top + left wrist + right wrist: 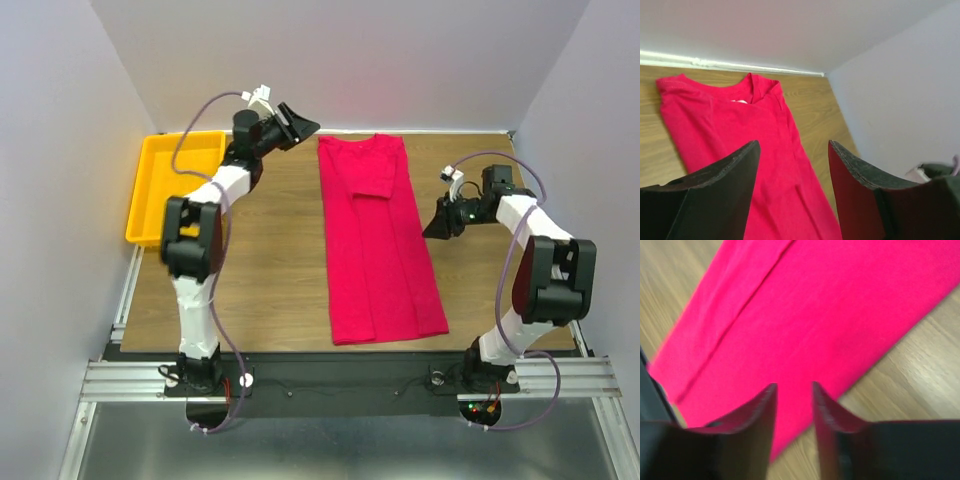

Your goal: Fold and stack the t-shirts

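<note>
- T-shirt [375,240], top view: a long crimson strip down the middle of the table [270,270]. Its sides are folded in and one sleeve lies on top, with the collar at the far end and the hem towards the arm bases. The left gripper [298,124] hangs off the collar's left corner, and the right gripper [438,225] sits just beside the strip's right edge. Neither touches cloth. The yellow tray [150,190] sits well apart, far left.
- Left wrist view: the fingers [725,185] stand wide apart and empty above the collar end, and the white neck label [740,101] shows.
- Right wrist view: blurred, but the jaws look slightly parted and empty, over the shirt's edge where it meets the wood.
- Likely next is the crosswise fold. Pinch both corners of one short end through every layer, lift level and together, then lay edge on edge — uneven pulls would skew the strip.
</note>
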`<state>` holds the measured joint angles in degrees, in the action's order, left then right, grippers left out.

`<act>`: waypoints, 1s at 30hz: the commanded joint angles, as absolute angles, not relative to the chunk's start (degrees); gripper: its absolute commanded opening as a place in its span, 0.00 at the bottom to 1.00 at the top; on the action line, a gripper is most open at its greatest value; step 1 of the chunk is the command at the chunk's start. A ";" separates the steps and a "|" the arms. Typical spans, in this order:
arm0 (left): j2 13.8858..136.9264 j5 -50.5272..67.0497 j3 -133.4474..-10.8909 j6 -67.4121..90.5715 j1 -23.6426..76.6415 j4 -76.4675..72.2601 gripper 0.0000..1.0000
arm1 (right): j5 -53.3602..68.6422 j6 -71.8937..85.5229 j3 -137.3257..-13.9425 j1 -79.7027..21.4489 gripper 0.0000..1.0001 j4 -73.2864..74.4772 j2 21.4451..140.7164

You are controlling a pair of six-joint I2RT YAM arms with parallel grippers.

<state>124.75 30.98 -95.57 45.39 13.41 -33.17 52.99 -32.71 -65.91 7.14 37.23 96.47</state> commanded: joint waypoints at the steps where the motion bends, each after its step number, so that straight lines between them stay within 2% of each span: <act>1: 102.52 30.25 -79.75 22.80 15.02 -28.07 0.68 | 51.34 -56.20 -66.54 6.94 0.46 55.23 88.17; 2: 98.74 28.84 -76.06 16.67 15.64 -26.82 0.68 | 50.98 -65.04 -64.53 6.94 0.51 57.54 86.76; 4: 88.49 24.64 -66.07 11.80 18.26 -24.10 0.68 | 49.66 -71.43 -62.67 6.51 0.53 61.33 82.21; 6: 79.25 21.64 -57.01 8.63 20.38 -20.84 0.68 | 48.17 -72.34 -60.22 4.32 0.50 64.15 80.08; 9: 68.34 19.26 -47.24 8.35 22.06 -16.88 0.68 | 46.85 -61.82 -56.10 0.18 0.44 62.50 76.91; 11: 63.13 18.55 -42.82 9.75 23.81 -14.60 0.68 | 40.98 -49.43 -53.63 -5.77 0.44 56.80 73.05; 15: 48.82 15.75 -32.72 15.19 26.01 -12.48 0.68 | 34.47 -41.24 -47.56 -9.84 0.45 50.73 66.11; 17: 45.89 14.33 -32.26 17.22 28.12 -11.51 0.68 | 30.86 -38.59 -47.28 -11.24 0.51 48.08 65.56; 20: 43.68 14.15 -32.52 18.02 28.12 -9.33 0.68 | 23.59 -37.18 -50.43 -13.79 0.54 48.77 69.51; 22: 43.68 14.33 -33.22 17.49 28.21 -8.00 0.68 | 22.33 -37.97 -52.29 -15.03 0.55 52.01 73.29; 30: 43.51 15.29 -32.35 17.93 28.21 -6.59 0.68 | 16.44 -35.51 -50.80 -25.66 0.54 55.37 74.27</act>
<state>43.97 14.96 -31.53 17.28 28.12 -5.65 21.30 -38.09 -51.13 -22.35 53.87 74.72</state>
